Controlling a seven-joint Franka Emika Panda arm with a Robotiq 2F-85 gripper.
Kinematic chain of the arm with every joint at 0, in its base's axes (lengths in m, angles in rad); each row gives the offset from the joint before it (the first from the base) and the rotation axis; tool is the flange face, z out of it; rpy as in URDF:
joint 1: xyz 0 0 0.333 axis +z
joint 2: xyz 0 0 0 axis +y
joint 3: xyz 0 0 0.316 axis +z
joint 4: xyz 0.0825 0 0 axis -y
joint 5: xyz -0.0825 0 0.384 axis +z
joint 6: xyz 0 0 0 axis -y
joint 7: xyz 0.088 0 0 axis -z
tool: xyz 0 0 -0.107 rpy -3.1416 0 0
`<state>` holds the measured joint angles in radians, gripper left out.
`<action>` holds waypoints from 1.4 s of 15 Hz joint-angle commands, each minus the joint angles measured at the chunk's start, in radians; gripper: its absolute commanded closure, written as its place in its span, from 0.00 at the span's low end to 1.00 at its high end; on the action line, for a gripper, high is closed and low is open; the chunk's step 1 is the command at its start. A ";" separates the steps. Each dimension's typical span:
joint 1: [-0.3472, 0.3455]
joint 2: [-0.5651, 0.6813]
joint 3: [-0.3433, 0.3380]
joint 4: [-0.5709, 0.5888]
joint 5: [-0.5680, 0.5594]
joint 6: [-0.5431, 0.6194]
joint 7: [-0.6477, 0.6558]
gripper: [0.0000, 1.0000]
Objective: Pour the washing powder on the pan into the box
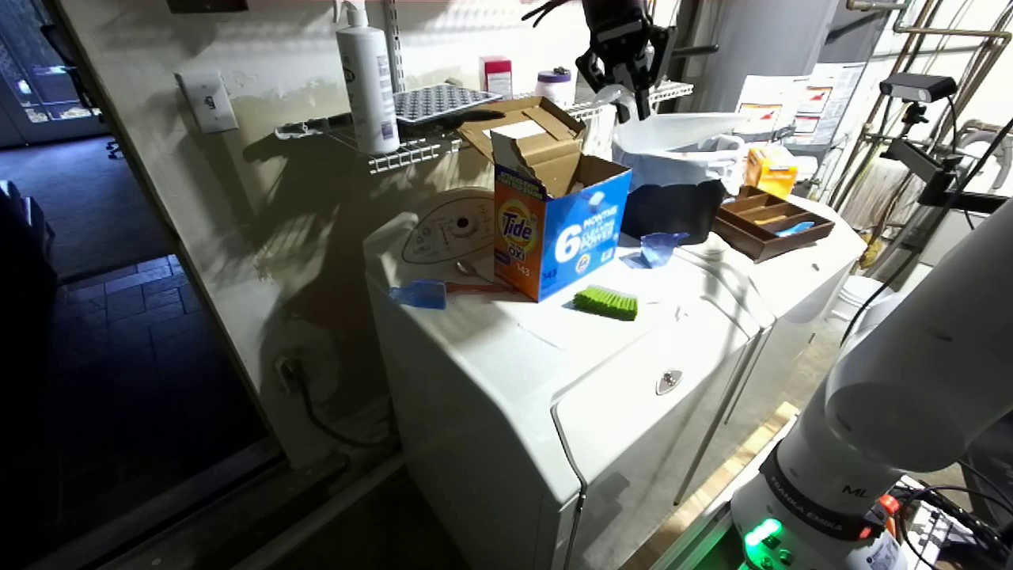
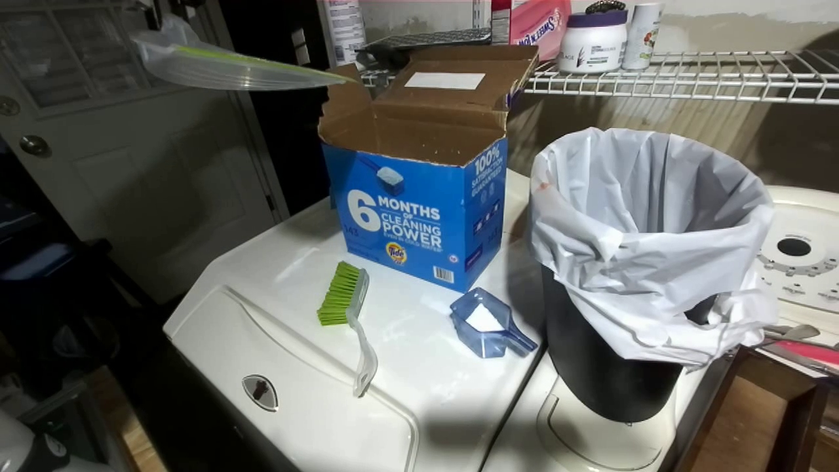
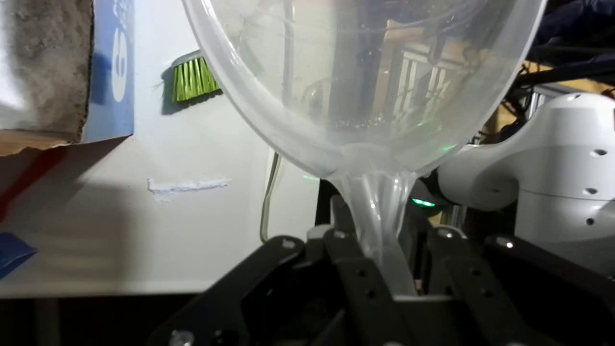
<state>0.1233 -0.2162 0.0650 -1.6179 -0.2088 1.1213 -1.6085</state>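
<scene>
My gripper (image 3: 379,235) is shut on the ribbed handle of the translucent pan (image 3: 307,129), whose bowl reaches away from the fingers. A few pale specks of washing powder (image 3: 370,124) show near the bowl's handle end. In an exterior view the pan (image 2: 236,71) hangs high at the upper left, its front lip overlapping the box's left flap in the picture. The orange and blue box (image 2: 393,213) stands upright on the white machine, flaps up. Its speckled grey inside shows at the left of the wrist view. My gripper (image 1: 635,111) is above the machine, level with the shelf.
A black bin with a white bag (image 2: 590,282) stands beside the box. A green brush (image 2: 339,295) and a blue scoop (image 2: 475,344) lie in front of it. A wire shelf (image 2: 682,82) runs behind. A brown tray (image 1: 760,237) sits further along.
</scene>
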 commanded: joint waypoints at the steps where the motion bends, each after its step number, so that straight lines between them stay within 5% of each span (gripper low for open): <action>1: 0.011 -0.068 0.000 -0.070 0.050 0.086 0.072 0.93; 2: 0.009 -0.019 -0.003 -0.011 0.020 0.035 0.039 0.93; 3: 0.011 -0.024 -0.002 -0.015 0.021 0.040 0.040 0.72; 7: 0.011 -0.020 -0.003 -0.015 0.021 0.040 0.040 0.72; 8: 0.011 -0.019 -0.003 -0.015 0.021 0.040 0.040 0.93; 17: 0.064 -0.076 0.069 -0.119 0.156 0.009 0.271 0.93; 21: 0.102 -0.122 0.087 -0.197 0.162 0.071 0.273 0.93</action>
<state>0.2030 -0.2758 0.1475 -1.7340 -0.0717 1.1381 -1.3580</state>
